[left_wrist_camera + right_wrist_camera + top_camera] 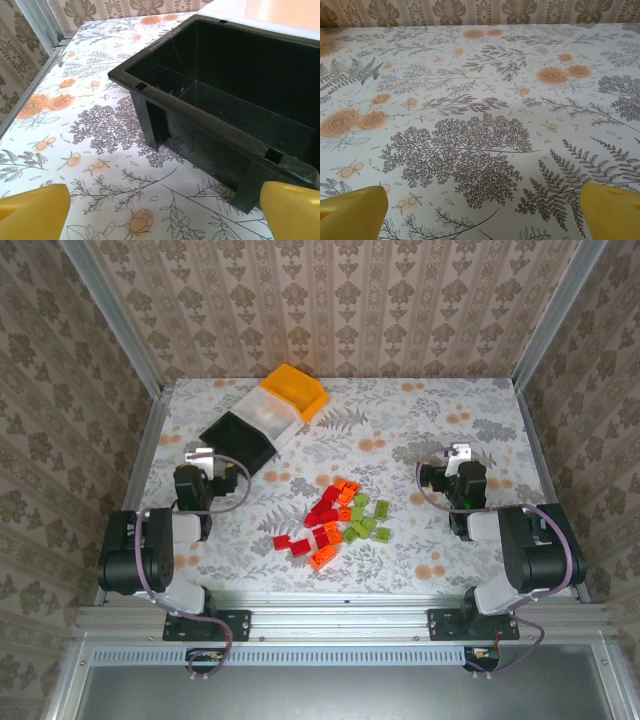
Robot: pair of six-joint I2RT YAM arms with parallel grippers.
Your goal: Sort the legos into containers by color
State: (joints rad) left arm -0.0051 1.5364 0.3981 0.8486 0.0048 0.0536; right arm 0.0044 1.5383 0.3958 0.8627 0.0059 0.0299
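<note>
A loose heap of red, orange and light green legos lies near the table's middle, between the two arms. Three containers stand in a diagonal row at the back left: black, white, orange-yellow. My left gripper rests just in front of the black container, open, yellow fingertips wide apart with nothing between them. My right gripper sits right of the heap, open over bare cloth, its fingertips spread.
A floral cloth covers the table. Metal frame posts and wallpapered walls close in the back and both sides. The black container's inside shows nothing in it in the left wrist view.
</note>
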